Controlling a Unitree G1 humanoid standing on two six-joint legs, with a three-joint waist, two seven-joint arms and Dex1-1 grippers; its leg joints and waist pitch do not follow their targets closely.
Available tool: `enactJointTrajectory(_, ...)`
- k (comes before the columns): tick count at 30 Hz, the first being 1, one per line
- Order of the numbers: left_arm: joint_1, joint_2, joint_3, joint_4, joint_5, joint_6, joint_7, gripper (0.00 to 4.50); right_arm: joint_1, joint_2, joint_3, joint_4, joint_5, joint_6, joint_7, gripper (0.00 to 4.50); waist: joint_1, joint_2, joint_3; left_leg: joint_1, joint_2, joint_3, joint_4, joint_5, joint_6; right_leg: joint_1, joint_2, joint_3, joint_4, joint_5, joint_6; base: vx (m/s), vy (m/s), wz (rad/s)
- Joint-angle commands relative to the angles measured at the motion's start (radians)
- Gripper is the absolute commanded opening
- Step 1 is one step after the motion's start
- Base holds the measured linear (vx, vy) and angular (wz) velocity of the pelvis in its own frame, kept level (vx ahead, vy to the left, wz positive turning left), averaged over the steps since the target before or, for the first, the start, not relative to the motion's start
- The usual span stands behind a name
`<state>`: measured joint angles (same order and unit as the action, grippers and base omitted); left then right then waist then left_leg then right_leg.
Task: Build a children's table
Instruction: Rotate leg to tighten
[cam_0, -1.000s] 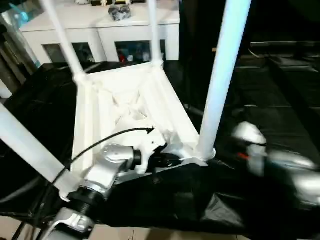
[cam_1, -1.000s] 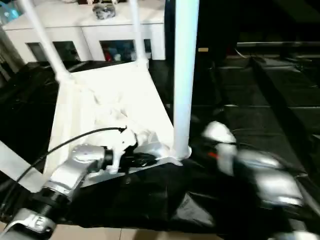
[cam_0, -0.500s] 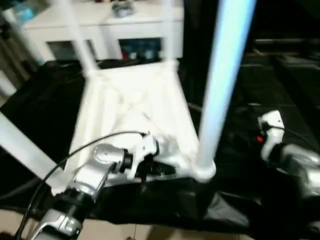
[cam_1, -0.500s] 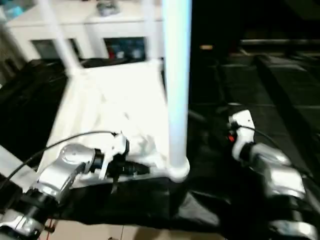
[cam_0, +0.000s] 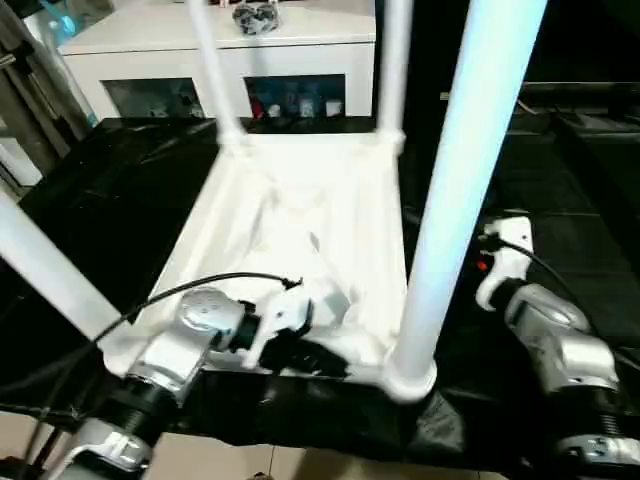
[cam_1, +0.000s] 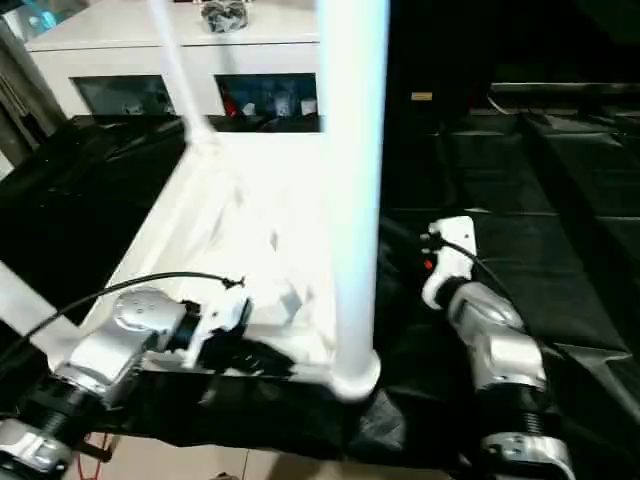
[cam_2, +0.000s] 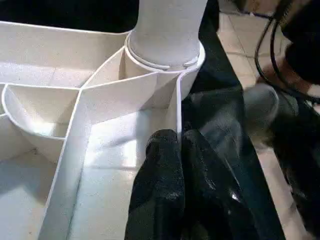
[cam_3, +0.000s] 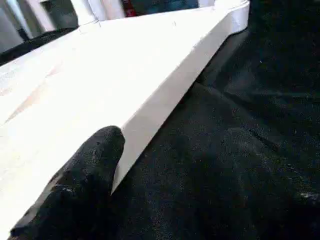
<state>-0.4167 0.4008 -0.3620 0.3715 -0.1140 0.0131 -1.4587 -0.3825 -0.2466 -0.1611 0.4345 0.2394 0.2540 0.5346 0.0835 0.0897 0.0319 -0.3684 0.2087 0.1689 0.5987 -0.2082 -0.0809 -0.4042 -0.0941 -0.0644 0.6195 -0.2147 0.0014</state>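
A: Where is the children's table (cam_0: 300, 230) now?

B: It lies upside down on the black-covered bench (cam_0: 120, 180), all four tapered tube legs (cam_0: 460, 190) standing up. The underside is white, hard plastic with thin ribs.

A: And the jaws?

B: The left gripper (cam_2: 172, 165) is clenched on the thin rim by a round corner socket (cam_2: 165, 55). The right gripper (cam_3: 85, 175) is released beside the long edge.

A: The risk?

B: I think the smooth rim may slip, and a loose leg may tip.

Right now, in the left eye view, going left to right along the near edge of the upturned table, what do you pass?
Slanting near-left leg → left arm → left hand on the tabletop's near rim → upright near-right leg → right arm.
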Motion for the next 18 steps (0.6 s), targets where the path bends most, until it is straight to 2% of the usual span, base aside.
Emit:
enactJointTrajectory(1, -0.004, 0.005, 0.041, -0.028, -0.021, -0.03, 0.018, 0.0, 0.012, 0.017, 0.02, -0.034, -0.005, -0.001, -0.017, 3.6, -0.008, -0.02, -0.065, 0.006, 0.01, 0.009, -0.054, 0.013, 0.099, 0.059, -0.033, 0.032, -0.049, 0.056, -0.245, 0.0, 0.0, 0.0)
enactJointTrajectory(2, 0.002, 0.003, 0.056, -0.032, -0.025, -0.026, 0.04, 0.0, 0.016, 0.022, 0.024, -0.043, -0.004, 0.002, -0.018, 3.6, -0.011, -0.028, -0.063, 0.005, 0.011, 0.01, -0.055, 0.003, 0.096, 0.059, -0.032, 0.032, -0.05, 0.056, -0.246, 0.0, 0.0, 0.0)
enactJointTrajectory(3, 0.012, 0.002, 0.081, -0.04, -0.039, -0.015, 0.067, 0.0, 0.022, 0.029, 0.032, -0.053, -0.003, 0.003, -0.018, 3.6, -0.01, -0.027, -0.062, 0.003, 0.01, 0.01, -0.056, 0.0, 0.094, 0.061, -0.033, 0.033, -0.049, 0.054, -0.246, 0.0, 0.0, 0.0)
enactJointTrajectory(4, 0.016, 0.003, 0.09, -0.044, -0.047, -0.01, 0.072, 0.44, 0.023, 0.031, 0.035, -0.057, -0.003, 0.003, -0.018, 3.69, -0.01, -0.025, -0.061, 0.004, 0.011, 0.01, -0.057, -0.008, 0.09, 0.06, -0.034, 0.033, -0.05, 0.046, -0.243, 0.0, 0.0, 0.0)
enactJointTrajectory(5, 0.028, 0.008, 0.107, -0.06, -0.063, 0.005, 0.08, 0.44, 0.028, 0.036, 0.039, -0.069, -0.005, 0.003, -0.022, 3.69, -0.013, -0.036, -0.06, 0.002, 0.01, 0.009, -0.059, -0.011, 0.086, 0.062, -0.035, 0.034, -0.049, 0.042, -0.242, 0.0, 0.0, 0.0)
enactJointTrajectory(6, 0.038, 0.012, 0.12, -0.077, -0.074, 0.017, 0.089, 0.55, 0.032, 0.04, 0.041, -0.078, -0.005, 0.005, -0.026, 3.69, -0.013, -0.032, -0.061, 0.004, 0.011, 0.009, -0.059, -0.014, 0.082, 0.061, -0.036, 0.034, -0.048, 0.038, -0.245, 0.0, 0.0, 0.0)
enactJointTrajectory(7, 0.048, 0.013, 0.133, -0.096, -0.086, 0.034, 0.101, 0.57, 0.035, 0.042, 0.041, -0.089, -0.005, 0.007, -0.032, 3.69, -0.015, -0.032, -0.06, 0.003, 0.011, 0.009, -0.059, -0.016, 0.08, 0.06, -0.036, 0.035, -0.049, 0.035, -0.247, 0.0, 0.0, 0.0)
enactJointTrajectory(9, 0.094, -0.003, 0.213, -0.189, -0.151, 0.109, 0.186, 0.78, 0.05, 0.049, 0.039, -0.139, -0.016, 0.015, -0.074, 3.69, -0.024, -0.035, -0.056, 0.002, 0.012, 0.009, -0.061, -0.024, 0.069, 0.061, -0.034, 0.035, -0.047, 0.051, -0.258, 0.0, 0.0, 0.0)
enactJointTrajectory(10, 0.11, -0.014, 0.244, -0.219, -0.174, 0.123, 0.226, 0.78, 0.057, 0.05, 0.038, -0.159, -0.027, 0.019, -0.098, 3.69, -0.027, -0.035, -0.052, 0.002, 0.01, 0.01, -0.063, -0.044, 0.067, 0.061, -0.033, 0.034, -0.052, 0.019, -0.254, 0.0, 0.0, 0.0)
enactJointTrajectory(11, 0.125, -0.027, 0.276, -0.245, -0.19, 0.127, 0.272, 0.96, 0.065, 0.049, 0.037, -0.179, -0.039, 0.021, -0.119, 3.69, -0.03, -0.036, -0.05, 0.003, 0.01, 0.011, -0.064, -0.067, 0.061, 0.06, -0.032, 0.035, -0.058, -0.022, -0.245, 0.0, 0.0, 0.0)
enactJointTrajectory(12, 0.131, -0.035, 0.289, -0.253, -0.183, 0.127, 0.302, 0.96, 0.07, 0.048, 0.036, -0.19, -0.041, 0.023, -0.125, 3.69, -0.029, -0.037, -0.05, 0.004, 0.009, 0.011, -0.064, -0.071, 0.059, 0.061, -0.033, 0.037, -0.061, -0.037, -0.24, 0.0, 0.0, 0.0)
enactJointTrajectory(13, 0.15, -0.06, 0.329, -0.277, -0.163, 0.126, 0.398, 0.97, 0.085, 0.047, 0.032, -0.225, -0.048, 0.032, -0.144, 3.69, -0.033, -0.034, -0.048, 0.001, 0.011, 0.01, -0.065, -0.081, 0.052, 0.063, -0.03, 0.037, -0.063, -0.049, -0.227, 0.0, 0.0, 0.0)
enactJointTrajectory(14, 0.194, -0.112, 0.409, -0.328, -0.116, 0.167, 0.596, 1.08, 0.12, 0.038, 0.03, -0.299, -0.075, 0.052, -0.184, 3.69, -0.035, -0.034, -0.046, 0.0, 0.01, 0.01, -0.065, -0.084, 0.046, 0.065, -0.03, 0.036, -0.067, -0.052, -0.211, 0.0, 0.0, 0.0)
enactJointTrajectory(15, 0.201, -0.12, 0.421, -0.336, -0.11, 0.176, 0.624, 1.22, 0.126, 0.036, 0.031, -0.311, -0.08, 0.054, -0.189, 3.69, -0.037, -0.034, -0.048, 0.0, 0.012, 0.01, -0.063, -0.081, 0.042, 0.066, -0.028, 0.036, -0.065, -0.044, -0.205, 0.0, 0.0, 0.0)
enactJointTrajectory(16, 0.229, -0.154, 0.463, -0.367, -0.085, 0.212, 0.738, 1.31, 0.153, 0.029, 0.035, -0.357, -0.09, 0.065, -0.198, 3.86, -0.036, -0.032, -0.05, 0.0, 0.005, 0.01, -0.063, -0.073, 0.046, 0.064, -0.027, 0.036, -0.068, -0.059, -0.192, 0.0, 0.0, 0.0)
enactJointTrajectory(17, 0.26, -0.192, 0.507, -0.397, -0.073, 0.263, 0.844, 1.38, 0.183, 0.027, 0.038, -0.412, -0.099, 0.081, -0.212, 4.02, -0.04, -0.037, -0.049, -0.003, 0.008, 0.008, -0.059, -0.056, 0.046, 0.067, -0.022, 0.037, -0.065, -0.009, -0.184, 0.0, 0.0, 0.0)
enactJointTrajectory(18, 0.281, -0.213, 0.523, -0.415, -0.073, 0.264, 0.889, 1.37, 0.2, 0.031, 0.04, -0.444, -0.097, 0.094, -0.222, 4.06, -0.039, -0.034, -0.048, -0.003, 0.007, 0.007, -0.061, -0.057, 0.048, 0.067, -0.024, 0.035, -0.067, -0.015, -0.181, 0.0, 0.0, 0.0)
